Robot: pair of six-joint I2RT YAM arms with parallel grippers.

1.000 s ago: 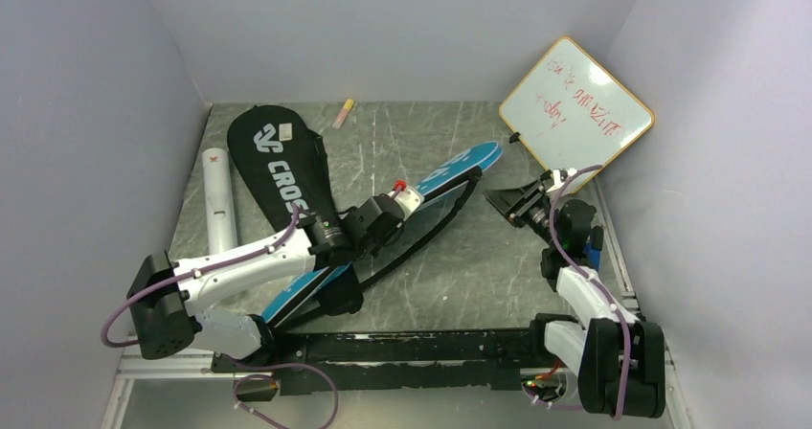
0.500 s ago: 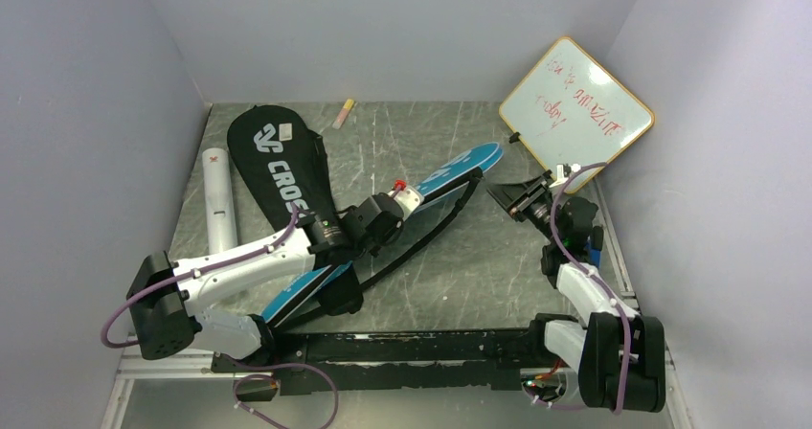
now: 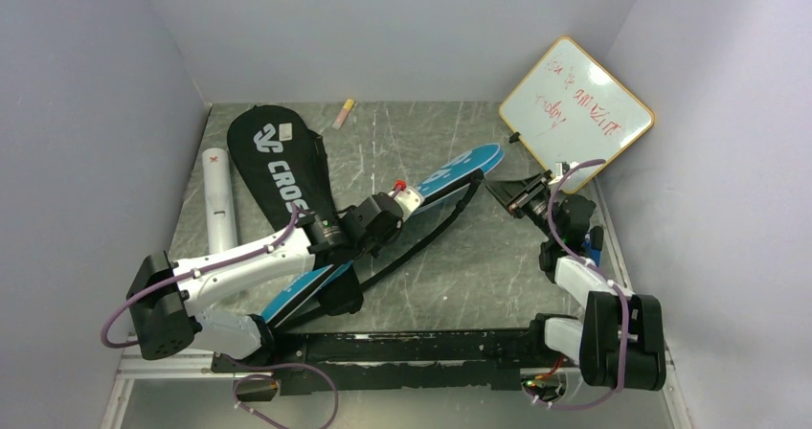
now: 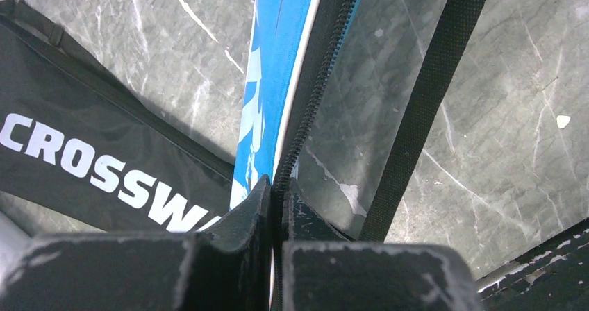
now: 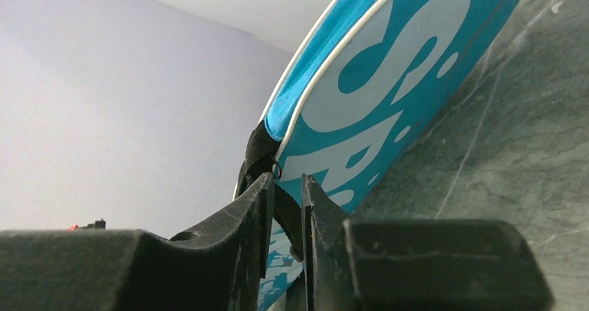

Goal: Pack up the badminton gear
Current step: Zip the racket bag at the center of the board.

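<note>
The left hand (image 4: 278,186) is closed tight. Its two fingers are pressed together on the black zipper edge of the blue "SPORT" cover (image 4: 274,54), about halfway along that cover. The left arm is stretched low over the worktop (image 3: 479,266), and its forearm is laid beside the near half of the blue cover.

The right hand (image 5: 286,189) is set at the far tip of the blue cover, with its fingers only a narrow gap apart. A black tab at the cover's rim is seen between them. Whether the tab is actually pinched cannot be told. The right arm is folded upward to the right of the blue cover, with the wrist turned so that the hand points left at the cover's tip.

The blue cover is laid diagonally on the worktop. Its near end is hidden under the left arm, and its far tip is raised slightly at the right hand. A black strap (image 4: 430,96) runs along the right side of the blue cover, just beside it.

The black "CROSSWAY" cover (image 3: 282,166) lies flat to the left of the blue cover and meets it near the left hand. The white cardboard tube (image 3: 220,194) lies farther left of the blue cover, beyond the black one. A whiteboard (image 3: 576,113) is propped up past the blue cover's far tip — close to the right hand but well apart from the left.
</note>
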